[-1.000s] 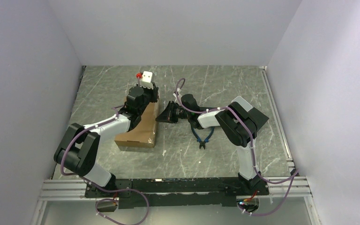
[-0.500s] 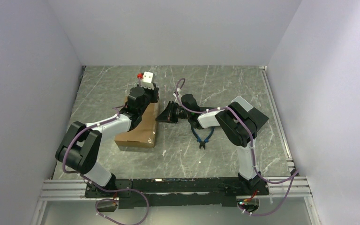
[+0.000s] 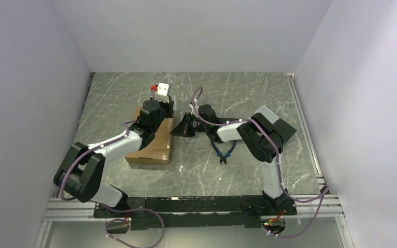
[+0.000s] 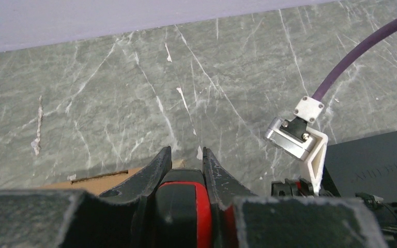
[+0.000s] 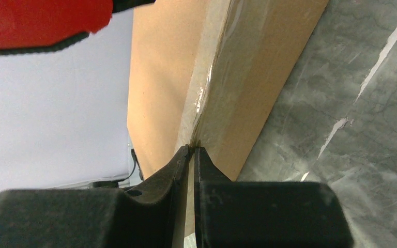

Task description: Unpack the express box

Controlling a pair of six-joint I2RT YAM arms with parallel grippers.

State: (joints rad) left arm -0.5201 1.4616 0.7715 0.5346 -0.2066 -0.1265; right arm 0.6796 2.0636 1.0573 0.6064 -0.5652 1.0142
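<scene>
The express box (image 3: 150,147) is a flat brown carton lying left of centre; its taped edge fills the right wrist view (image 5: 238,77). My left gripper (image 3: 153,111) hovers over the box's far end, shut on a red and black tool (image 4: 183,204); a strip of the box (image 4: 103,180) shows below its fingers. My right gripper (image 3: 182,126) is at the box's right edge. Its fingers (image 5: 178,165) are closed to a thin slit, with the box's taped seam running in between the tips (image 5: 191,150).
Blue-handled pliers (image 3: 223,151) lie on the marble table under my right forearm. A white camera bracket (image 4: 302,139) and a purple cable (image 4: 362,51) of the right arm sit close to my left gripper. A dark lettered surface (image 4: 382,160) lies beside them.
My left arm's elbow has swung left and toward the near edge, and its gripper has drawn slightly back over the box. The box and the right gripper have shifted a little left.
</scene>
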